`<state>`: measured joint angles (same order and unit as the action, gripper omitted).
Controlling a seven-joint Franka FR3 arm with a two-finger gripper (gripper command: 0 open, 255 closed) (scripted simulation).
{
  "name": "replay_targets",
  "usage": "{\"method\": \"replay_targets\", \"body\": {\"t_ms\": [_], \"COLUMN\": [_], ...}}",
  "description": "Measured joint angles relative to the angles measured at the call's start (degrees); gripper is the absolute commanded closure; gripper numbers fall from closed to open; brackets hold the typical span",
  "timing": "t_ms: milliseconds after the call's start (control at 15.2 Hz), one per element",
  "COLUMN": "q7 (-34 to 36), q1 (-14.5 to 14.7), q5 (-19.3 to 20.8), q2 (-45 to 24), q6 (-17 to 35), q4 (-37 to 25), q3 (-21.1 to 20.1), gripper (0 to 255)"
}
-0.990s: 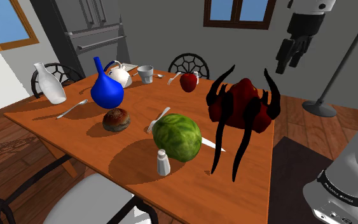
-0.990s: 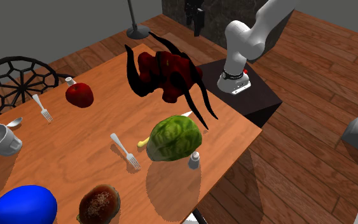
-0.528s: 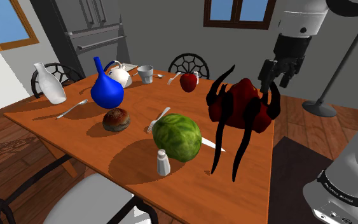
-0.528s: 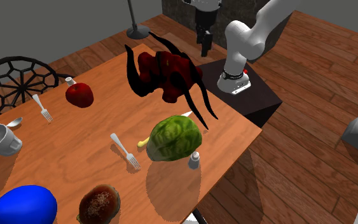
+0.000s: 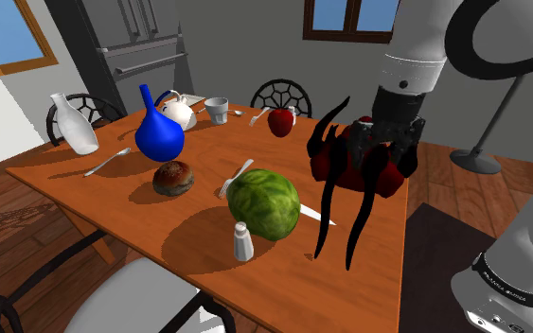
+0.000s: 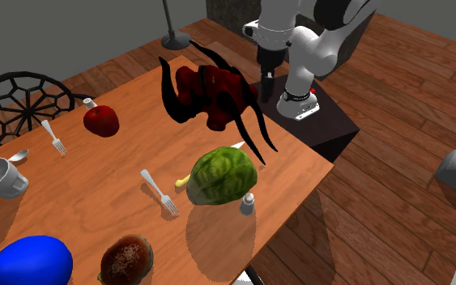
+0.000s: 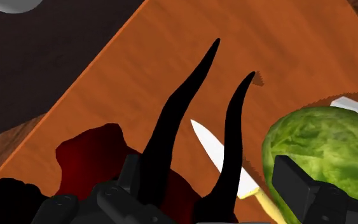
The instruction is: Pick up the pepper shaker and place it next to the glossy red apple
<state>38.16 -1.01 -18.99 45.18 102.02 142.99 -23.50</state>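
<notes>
Done so far: nothing yet, as I judge it; the pepper shaker (image 5: 243, 241) stands untouched on the table (image 5: 113, 189)
Pepper shaker: upright near the table edge, just beside the green cabbage (image 5: 264, 203), well apart from the red apple (image 5: 280, 121)
Gripper: the gripper (image 5: 392, 156) holds nothing, its fingers apart; it hangs over the dark red spiked ornament (image 5: 349, 166) at the table end nearest the stand, and in the wrist view two black spikes rise between the fingers unclasped
Left to do: reach past the cabbage to the shaker, close on it, lift it, carry it across the table and set it down by the apple
Apple: glossy, at the far end in the shoulder view, close to a black wire-backed chair (image 5: 283, 93)
Table: warm brown wood, crowded; a blue vase (image 5: 158, 132), white vase (image 5: 73, 125), teapot (image 5: 177, 112), cup (image 5: 217, 110), brown bun (image 5: 172, 177), fork (image 5: 236, 178) and a white-bladed knife (image 7: 209, 143) beside the cabbage
Room: plank floor, grey walls, blue-paned windows, a tall grey cabinet (image 5: 132, 47) behind the table, a lamp base (image 5: 482, 161) on the floor
</notes>
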Motion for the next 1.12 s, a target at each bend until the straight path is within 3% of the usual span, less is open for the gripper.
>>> {"method": "replay_targets", "body": {"t_ms": [462, 660, 924, 1122], "q7": [16.8, 24.4, 35.5, 46.4], "q1": [-2.8, -5.8, -10.9, -16.8], "q5": [-5.1, -5.1, -2.3, 4.4], "q2": [-8.8, -15.1, -23.5, -32.6], "q6": [9.1, 14.0, 19.6, 23.6], "q4": [-3.3, -6.3, -10.8, -15.7], "q3": [-12.4, -18.7, -27.4, -35.8], "gripper": [0, 0, 0, 0]}}
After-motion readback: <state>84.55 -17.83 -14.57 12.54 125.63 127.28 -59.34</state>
